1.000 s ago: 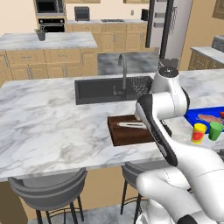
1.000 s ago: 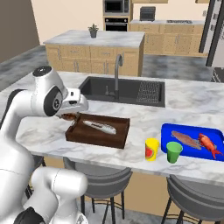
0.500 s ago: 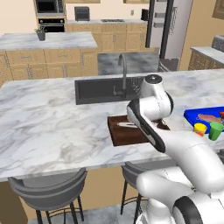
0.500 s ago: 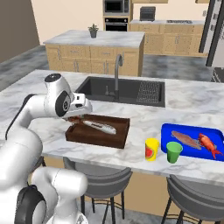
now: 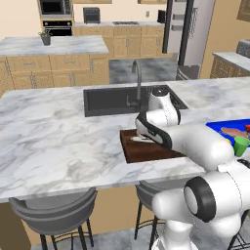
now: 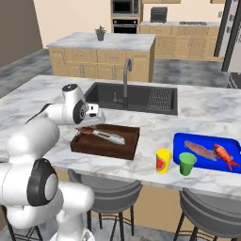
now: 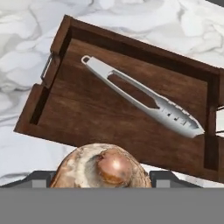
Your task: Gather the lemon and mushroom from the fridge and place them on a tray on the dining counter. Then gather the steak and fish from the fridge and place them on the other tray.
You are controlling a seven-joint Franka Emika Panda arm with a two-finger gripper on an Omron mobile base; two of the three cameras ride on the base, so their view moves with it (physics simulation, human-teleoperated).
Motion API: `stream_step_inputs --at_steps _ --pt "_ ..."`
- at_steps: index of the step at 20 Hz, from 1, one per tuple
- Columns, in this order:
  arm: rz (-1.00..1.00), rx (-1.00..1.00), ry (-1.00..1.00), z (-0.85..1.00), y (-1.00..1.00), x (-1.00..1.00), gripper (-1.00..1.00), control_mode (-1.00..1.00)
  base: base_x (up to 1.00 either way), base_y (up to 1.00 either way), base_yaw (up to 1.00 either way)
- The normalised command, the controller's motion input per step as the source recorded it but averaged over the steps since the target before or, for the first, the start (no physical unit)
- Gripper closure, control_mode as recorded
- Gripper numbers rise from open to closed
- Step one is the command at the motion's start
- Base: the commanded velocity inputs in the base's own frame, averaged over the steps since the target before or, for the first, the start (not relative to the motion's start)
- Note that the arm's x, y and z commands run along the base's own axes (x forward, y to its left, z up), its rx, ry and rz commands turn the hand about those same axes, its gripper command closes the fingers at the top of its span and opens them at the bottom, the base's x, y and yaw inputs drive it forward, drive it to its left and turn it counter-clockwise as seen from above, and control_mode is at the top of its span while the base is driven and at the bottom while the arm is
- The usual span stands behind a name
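Locate the mushroom (image 7: 105, 169) at the bottom of the hand view, clamped between the fingers (image 7: 43, 179), one dark tip showing on each side of the tan-brown cap; treat the fingers as closed partway on that wide cap. Find the mushroom held above the near rim of the brown wooden tray (image 7: 87, 109), not yet touching the tray floor. Note the metal tongs (image 7: 144, 98) lying diagonally inside the same tray, apart from the mushroom. Confirm in the right base view that the brown wooden tray (image 6: 106, 147) sits on the marble table (image 6: 47, 94) just in front of the dark sink (image 6: 127, 96) and the curved tap (image 6: 126, 70), with the tongs (image 6: 107, 136) flat inside it. Compare with one second ago: see the arm (image 5: 195, 141) no longer reared upright beside the tray but folded low and forward, hand brought down over the left end of the tray (image 5: 146, 152). Observe no shift of tray, tongs or background between the pictures. Check the right end of the table for the blue tray (image 6: 207, 168), carrying the steak (image 6: 200, 150) and the red fish (image 6: 226, 156) side by side, unchanged from before. Note the yellow cup (image 6: 163, 161) and the green cup (image 6: 187, 164) standing just in front of the blue tray's left corner, likewise unmoved.
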Motion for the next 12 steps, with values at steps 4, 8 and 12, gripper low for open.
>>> stream_step_inputs --at_steps 4,8,12 --pt "0.0 0.0 0.0 -0.61 0.0 0.46 1.0 -1.0 0.0 0.0 0.0" --pt "0.0 0.0 0.0 -0.6 0.0 0.38 1.0 -1.0 0.0 0.0 0.0" --pt "0.0 0.0 0.0 -0.31 0.0 0.39 1.0 -1.0 0.0 0.0 0.0"
